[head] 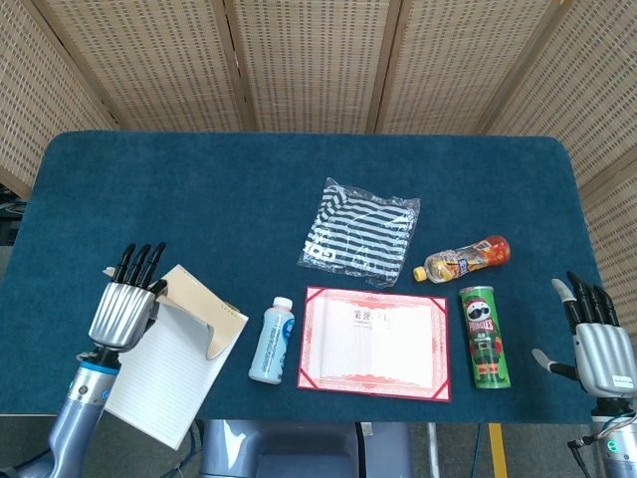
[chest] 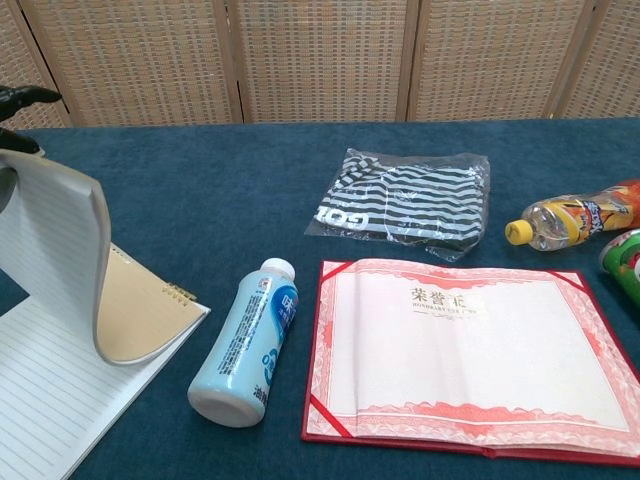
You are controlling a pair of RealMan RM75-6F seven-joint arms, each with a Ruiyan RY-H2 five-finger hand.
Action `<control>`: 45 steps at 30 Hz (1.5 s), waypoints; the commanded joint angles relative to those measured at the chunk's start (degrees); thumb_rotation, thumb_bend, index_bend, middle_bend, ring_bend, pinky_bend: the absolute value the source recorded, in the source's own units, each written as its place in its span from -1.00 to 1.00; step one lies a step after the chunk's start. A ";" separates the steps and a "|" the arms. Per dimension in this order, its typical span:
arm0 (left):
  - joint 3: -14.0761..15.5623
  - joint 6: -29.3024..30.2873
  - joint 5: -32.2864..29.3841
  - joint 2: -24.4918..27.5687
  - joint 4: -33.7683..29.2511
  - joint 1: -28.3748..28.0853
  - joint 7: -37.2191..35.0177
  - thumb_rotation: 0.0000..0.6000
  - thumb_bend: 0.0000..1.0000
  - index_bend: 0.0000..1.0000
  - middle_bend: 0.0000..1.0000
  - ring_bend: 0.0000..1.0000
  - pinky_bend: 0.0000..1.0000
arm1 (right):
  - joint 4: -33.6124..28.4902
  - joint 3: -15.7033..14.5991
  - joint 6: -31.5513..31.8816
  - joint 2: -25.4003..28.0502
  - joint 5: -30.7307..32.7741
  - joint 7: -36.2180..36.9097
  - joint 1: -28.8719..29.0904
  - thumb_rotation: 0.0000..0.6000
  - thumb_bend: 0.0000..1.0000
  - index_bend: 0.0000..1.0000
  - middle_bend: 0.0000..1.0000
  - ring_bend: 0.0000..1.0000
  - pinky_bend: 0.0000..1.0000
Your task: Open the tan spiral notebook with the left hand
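The tan spiral notebook (head: 164, 373) lies at the table's front left, its lined page (chest: 50, 390) showing. Its tan cover (head: 199, 304) is lifted and curls over toward the right. In the chest view the cover (chest: 60, 250) stands nearly upright and bends at the spiral side. My left hand (head: 124, 304) grips the raised edge of the cover from the left, and its dark fingertips (chest: 25, 97) show at the top left corner of the chest view. My right hand (head: 600, 349) hangs at the front right, fingers straight and apart, holding nothing.
A white-and-blue bottle (head: 272, 339) lies just right of the notebook. Beyond it are an open red certificate folder (head: 376, 342), a green chip can (head: 483, 337), an orange drink bottle (head: 466, 258) and a striped bag (head: 360, 234). Wicker screens stand behind the table.
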 commanded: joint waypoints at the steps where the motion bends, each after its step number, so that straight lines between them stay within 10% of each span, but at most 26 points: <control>1: -1.75 -0.75 -1.66 -0.47 0.78 -1.52 0.18 1.00 0.44 0.62 -1.00 -1.00 -1.00 | -0.05 0.00 -0.03 0.02 0.06 0.07 -0.02 1.00 -0.91 -0.94 -1.00 -1.00 -1.00; 21: -9.45 -4.93 -10.08 -5.36 11.17 -11.22 -1.00 1.00 0.43 0.62 -1.00 -1.00 -1.00 | -0.24 0.08 -0.71 0.17 0.57 0.99 0.17 1.00 -0.91 -0.94 -1.00 -1.00 -1.00; 45: -11.07 -6.30 -12.38 -15.70 33.58 -22.11 -5.69 1.00 0.38 0.62 -1.00 -1.00 -1.00 | -0.57 0.21 -1.43 0.21 0.92 2.79 0.48 1.00 -0.92 -0.94 -1.00 -1.00 -1.00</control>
